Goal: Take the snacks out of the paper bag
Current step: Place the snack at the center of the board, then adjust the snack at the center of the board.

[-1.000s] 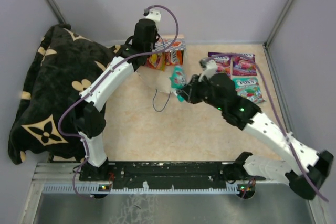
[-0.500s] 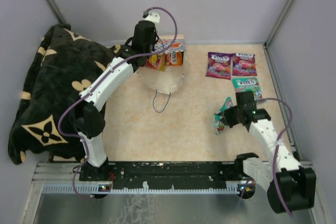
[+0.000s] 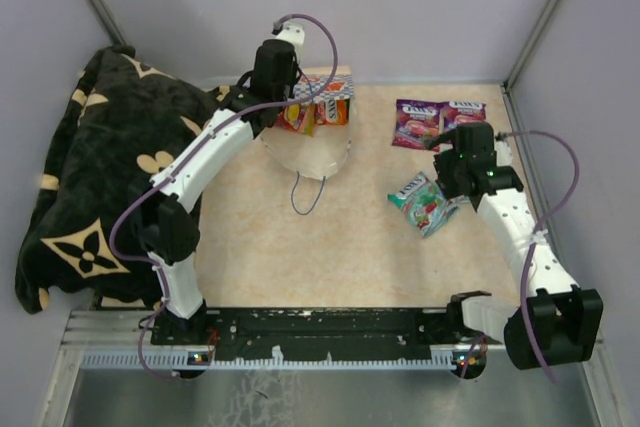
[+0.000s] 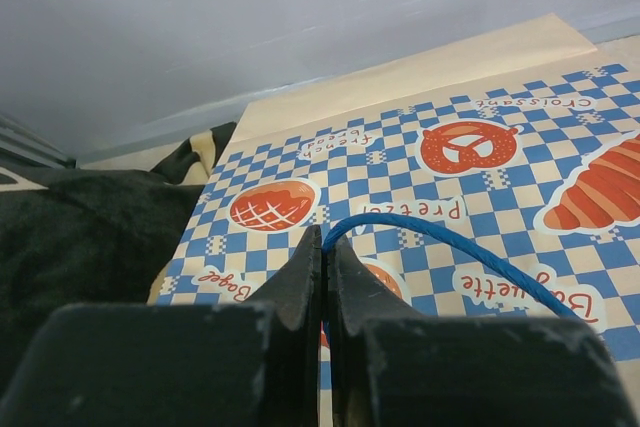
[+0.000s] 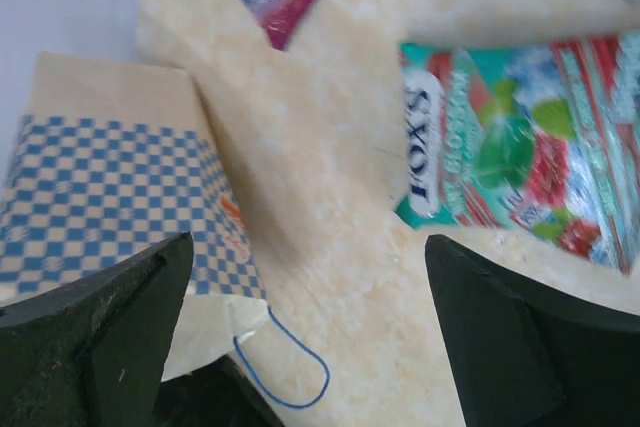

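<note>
My right claw [image 5: 312, 327] has let go, jaws apart; the teal packet [image 3: 424, 203] now lies on the tabletop [image 3: 300, 247] at 3 o'clock, two purple packets [image 3: 418, 123] at 1. My left claw [image 4: 324, 257] pinches the string [image 4: 450, 242] of the paper bag [image 3: 305, 147] at 12; orange packets [image 3: 318, 110] remain inside

Paper bag [image 4: 400, 162], upside-down print on the checkered band: "Croissant", "French bread", "Pretzel", "Bagel", "Baguette". Teal packet [image 5: 500, 147] on the tabletop: white logo "FOX'S". Smaller print under the logo is too blurred to read.
</note>
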